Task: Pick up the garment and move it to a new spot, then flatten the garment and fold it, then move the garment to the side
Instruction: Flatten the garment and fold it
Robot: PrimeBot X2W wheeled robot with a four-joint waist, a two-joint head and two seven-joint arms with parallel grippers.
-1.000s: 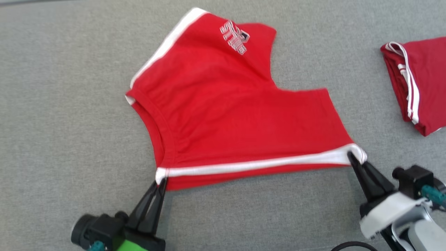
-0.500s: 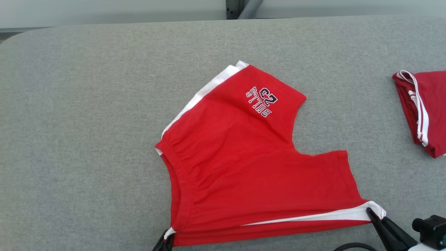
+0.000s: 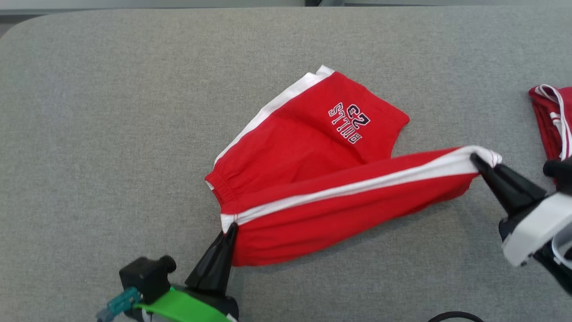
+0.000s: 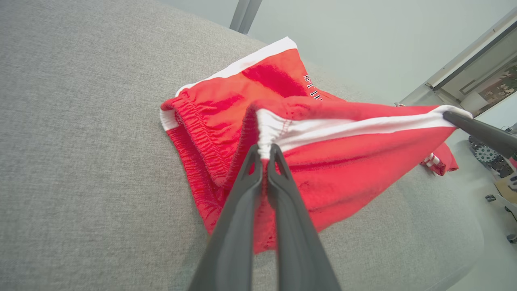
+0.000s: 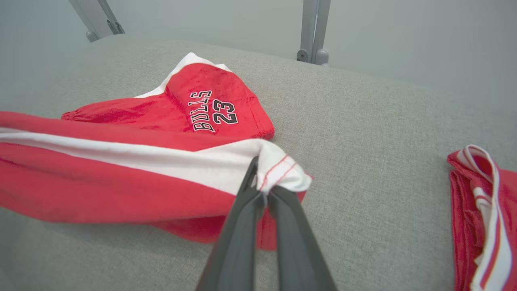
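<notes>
Left gripper (image 3: pixel 230 226) pinched tight on the shorts (image 3: pixel 313 147), at the waistband end of the white side stripe (image 3: pixel 357 183). Fingers pressed together, cloth between them. The right gripper (image 3: pixel 475 157) is clamped the same way on the hem corner of that stripe. Striped edge pulled taut in a straight line between the two grips and raised off the surface. Red fabric sags in a fold below it, with shadow underneath. Other leg lies flat on the grey padded table (image 3: pixel 89 134), with the print (image 3: pixel 349 123) "BULLS 23" facing up. Lifted leg partly overlaps the flat one. Shorts sit about mid-table, a little right of centre. At the table's right side lies a second red garment (image 3: pixel 552 120), folded, white-striped, apart from the shorts, just beyond the right gripper. Grey metal posts (image 5: pixel 313 32) stand behind the table's far edge.
</notes>
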